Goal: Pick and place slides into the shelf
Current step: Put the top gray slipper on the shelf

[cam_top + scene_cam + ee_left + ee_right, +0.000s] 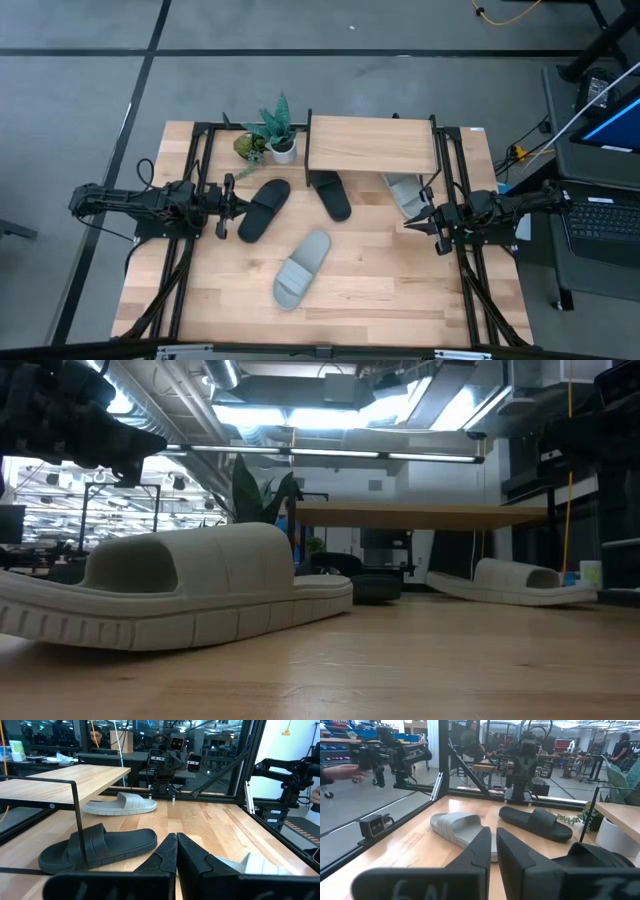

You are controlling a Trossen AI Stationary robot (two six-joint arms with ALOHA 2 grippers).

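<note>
The shelf (370, 145) stands at the table's far middle, a light wood board on thin black legs. One black slide (265, 208) lies on the table just in front of my left gripper (228, 200), which is shut and hovers clear of it. A second black slide (332, 193) and a grey slide (403, 192) lie partly under the shelf board, soles on the table. Another grey slide (302, 268) lies in the middle, nearer the near edge. My right gripper (420, 222) is shut, near the right grey slide. In the wrist views both pairs of fingers (176, 847) (492, 845) hold nothing.
A small potted plant (275, 135) stands left of the shelf at the far edge. Black frame rails (185, 260) (470, 270) run along both sides of the table. Bare wood (400, 285) lies between the near grey slide and the right rail.
</note>
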